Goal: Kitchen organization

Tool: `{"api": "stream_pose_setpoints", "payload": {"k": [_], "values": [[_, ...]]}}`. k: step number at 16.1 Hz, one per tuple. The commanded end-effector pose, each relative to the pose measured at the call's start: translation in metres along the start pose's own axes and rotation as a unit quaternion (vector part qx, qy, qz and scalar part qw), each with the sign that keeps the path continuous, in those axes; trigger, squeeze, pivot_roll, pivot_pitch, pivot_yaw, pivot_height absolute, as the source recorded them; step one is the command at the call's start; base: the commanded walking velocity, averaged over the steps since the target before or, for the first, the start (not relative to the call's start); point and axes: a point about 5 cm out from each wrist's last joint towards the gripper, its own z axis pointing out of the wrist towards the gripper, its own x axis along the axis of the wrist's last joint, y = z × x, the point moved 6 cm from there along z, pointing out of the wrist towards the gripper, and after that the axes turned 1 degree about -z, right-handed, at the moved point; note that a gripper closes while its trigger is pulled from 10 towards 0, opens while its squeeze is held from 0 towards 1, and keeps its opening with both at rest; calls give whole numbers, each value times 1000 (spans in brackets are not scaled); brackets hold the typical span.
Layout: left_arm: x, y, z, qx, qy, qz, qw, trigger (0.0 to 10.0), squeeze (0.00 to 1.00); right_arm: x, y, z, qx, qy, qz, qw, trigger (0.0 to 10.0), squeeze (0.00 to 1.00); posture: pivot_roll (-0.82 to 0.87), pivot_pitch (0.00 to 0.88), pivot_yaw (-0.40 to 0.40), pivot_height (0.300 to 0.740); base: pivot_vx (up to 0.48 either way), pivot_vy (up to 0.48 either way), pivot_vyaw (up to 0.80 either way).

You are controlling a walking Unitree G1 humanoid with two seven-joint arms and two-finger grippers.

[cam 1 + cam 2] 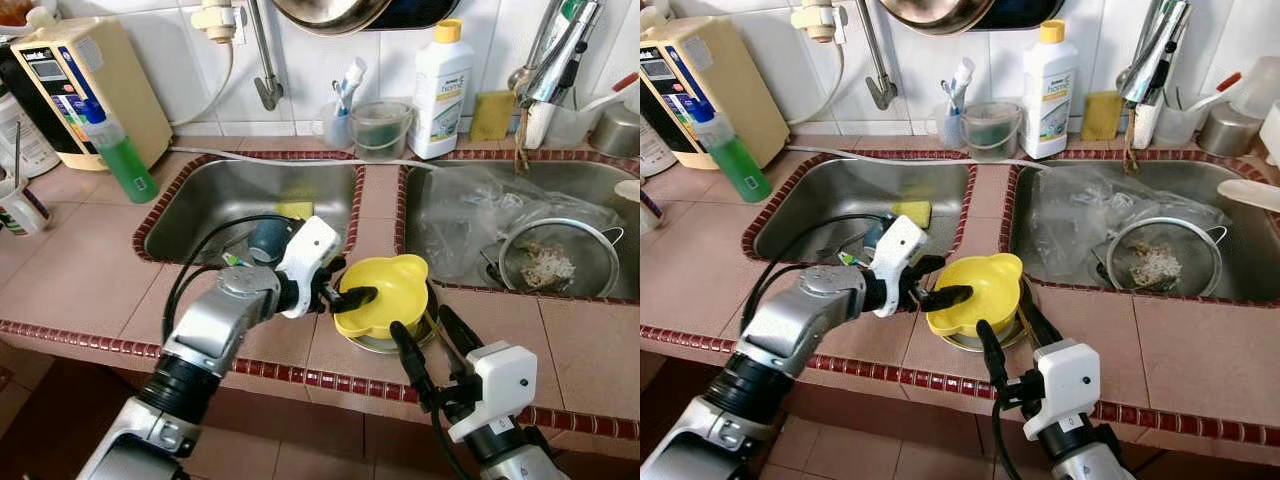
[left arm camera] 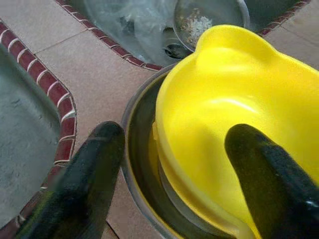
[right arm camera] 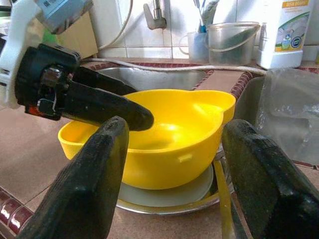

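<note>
Tiled counter (image 1: 90,260) with a dark red border, carrying two steel basins side by side. The left sink (image 1: 215,205) holds a yellow sponge (image 1: 294,210) near its right wall; the right sink (image 1: 470,195) holds a crumpled clear plastic bag (image 1: 470,215) and a wire-mesh strainer (image 1: 560,262) with food scraps in it. Against the tiled back wall stand a beige appliance (image 1: 95,85), a white detergent bottle (image 1: 440,90) with a yellow cap, a clear plastic container (image 1: 380,128) and a green spray bottle (image 1: 118,150).

On the counter strip in front of the divide between the basins rests a metal dish (image 3: 199,191), with a yellow bowl (image 1: 385,295) sitting tilted in it, its spout pointing toward the back wall.

The left gripper (image 1: 345,285) reaches in from the left sink side, its fingers spread moderately and straddling the bowl's near rim, one finger inside the bowl and the other outside beside the dish; whether they press the rim cannot be told.

The right gripper (image 1: 432,352) hovers just in front of the bowl at the counter edge, its fingers (image 3: 84,189) spread wide and holding nothing, one in front of the bowl and the other at its right edge as seen from its wrist.
</note>
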Motion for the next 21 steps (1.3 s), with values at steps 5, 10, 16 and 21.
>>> {"api": "stream_pose_setpoints", "payload": {"k": [5, 10, 16, 21], "values": [[-2, 4, -6, -17, -12, -9, 1000, 0, 0, -2, -5, 1, 0, -3, 3, 1000, 10000, 0, -233, 61, 172, 740, 0, 0, 0], [-2, 5, -7, -21, -16, -9, 1000, 0, 0, -1, -5, 2, -5, 0, 4, 1000, 10000, 0, -232, 65, 181, 740, 0, 0, 0], [-1, 5, -7, -21, -17, -7, 1000, 0, 0, -1, -5, 2, -11, 1, 4, 1000, 10000, 0, -231, 73, 190, 740, 0, 0, 0], [1, 4, -6, -20, -14, -9, 1000, 0, 0, -1, -6, 3, -12, 2, 5, 1000, 10000, 0, -232, 68, 191, 740, 0, 0, 0]]}}
